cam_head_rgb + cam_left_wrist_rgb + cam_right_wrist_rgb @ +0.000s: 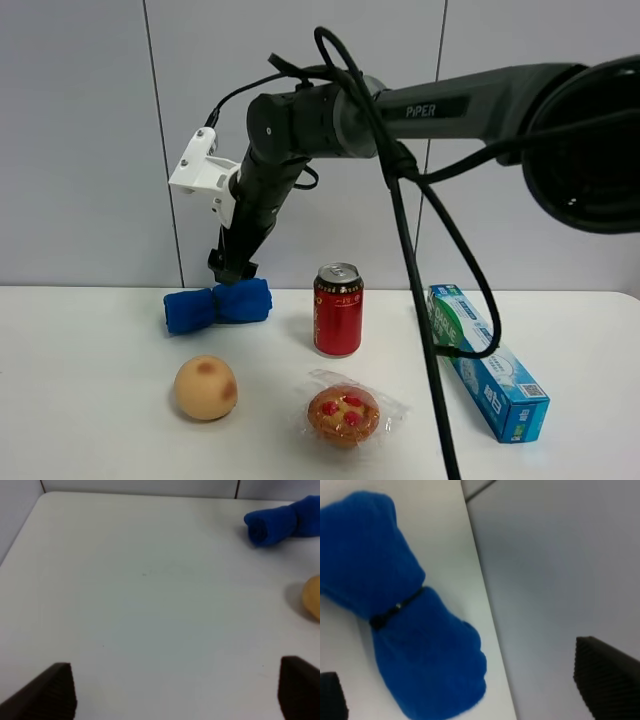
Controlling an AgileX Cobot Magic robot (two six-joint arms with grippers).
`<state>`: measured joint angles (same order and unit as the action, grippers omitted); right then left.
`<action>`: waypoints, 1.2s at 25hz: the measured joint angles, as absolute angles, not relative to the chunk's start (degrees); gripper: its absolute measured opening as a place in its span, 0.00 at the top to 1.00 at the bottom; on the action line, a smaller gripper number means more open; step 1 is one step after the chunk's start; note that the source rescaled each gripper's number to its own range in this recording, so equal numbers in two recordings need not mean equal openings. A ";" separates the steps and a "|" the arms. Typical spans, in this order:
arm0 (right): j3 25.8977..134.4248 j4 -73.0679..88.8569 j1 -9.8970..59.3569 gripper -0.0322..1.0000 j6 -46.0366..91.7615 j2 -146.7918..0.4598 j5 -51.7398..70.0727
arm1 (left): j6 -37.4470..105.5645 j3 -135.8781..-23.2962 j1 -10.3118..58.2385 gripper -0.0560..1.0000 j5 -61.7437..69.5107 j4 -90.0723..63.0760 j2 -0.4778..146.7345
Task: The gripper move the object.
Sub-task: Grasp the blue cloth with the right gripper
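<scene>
A blue rolled cloth (218,304) tied with a thin black band lies on the white table at the back left. It fills the left part of the right wrist view (395,605) and shows far off in the left wrist view (280,522). My right gripper (232,268) reaches across from the right and hangs just above the cloth's right half, its jaws open and empty (470,690). My left gripper (175,690) is open and empty over bare table; it does not show in the exterior view.
A red can (338,310) stands right of the cloth. A peach-coloured round fruit (206,388) and a wrapped pastry (344,414) lie in front. A blue-green box (487,360) lies at the right. The wall stands close behind the cloth.
</scene>
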<state>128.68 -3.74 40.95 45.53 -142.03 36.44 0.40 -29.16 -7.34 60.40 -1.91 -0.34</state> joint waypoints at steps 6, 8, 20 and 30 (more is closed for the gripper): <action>128.68 -0.83 40.84 0.01 47.01 -145.13 30.85 | 0.40 -29.16 -7.34 0.00 60.40 -1.91 -0.34; 128.68 0.00 40.58 0.01 47.29 -145.98 29.70 | 0.40 -29.16 -7.34 0.00 60.40 -1.91 -0.34; 128.68 4.96 38.95 0.08 47.37 -149.24 26.88 | 0.40 -29.16 -7.34 0.00 60.40 -1.91 -0.34; 128.68 7.54 38.61 0.11 47.64 -150.48 25.18 | 0.40 -29.16 -7.34 0.00 60.40 -1.91 -0.34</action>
